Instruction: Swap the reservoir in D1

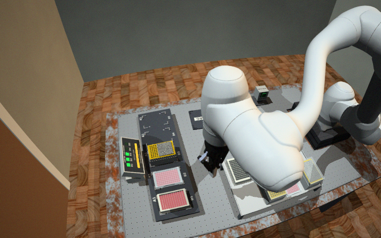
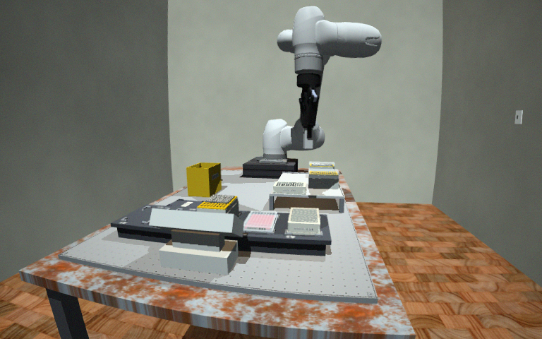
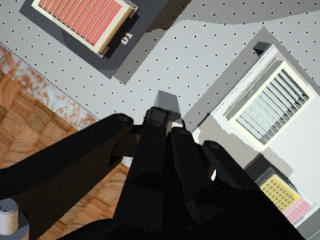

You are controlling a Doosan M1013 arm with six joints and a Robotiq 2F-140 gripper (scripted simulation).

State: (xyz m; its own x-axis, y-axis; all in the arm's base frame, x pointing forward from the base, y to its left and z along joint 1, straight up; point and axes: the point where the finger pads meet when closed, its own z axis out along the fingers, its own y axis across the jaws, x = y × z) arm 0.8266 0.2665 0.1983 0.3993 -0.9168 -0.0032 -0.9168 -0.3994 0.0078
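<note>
The red reservoir (image 1: pixel 172 200) sits in D1 on the table (image 1: pixel 213 207); our hand (image 1: pixel 212 168), fingers pressed together and holding nothing, hangs high between deck (image 1: pixel 157 123) and shelf (image 1: pixel 247 207); next, we judge, spread and descend on it.

A lab bench, this one: a perforated grey work plate (image 2: pixel 303 275) on a mottled table (image 2: pixel 224 311), a dark deck (image 1: pixel 164 123) with bracketed slots holding a pink well plate (image 1: pixel 167 177) and a yellow tip rack (image 1: pixel 160 149), a status panel (image 1: pixel 132 155) glowing green and amber, and a white shelf (image 2: pixel 337 193) stacked with more trays.
</note>
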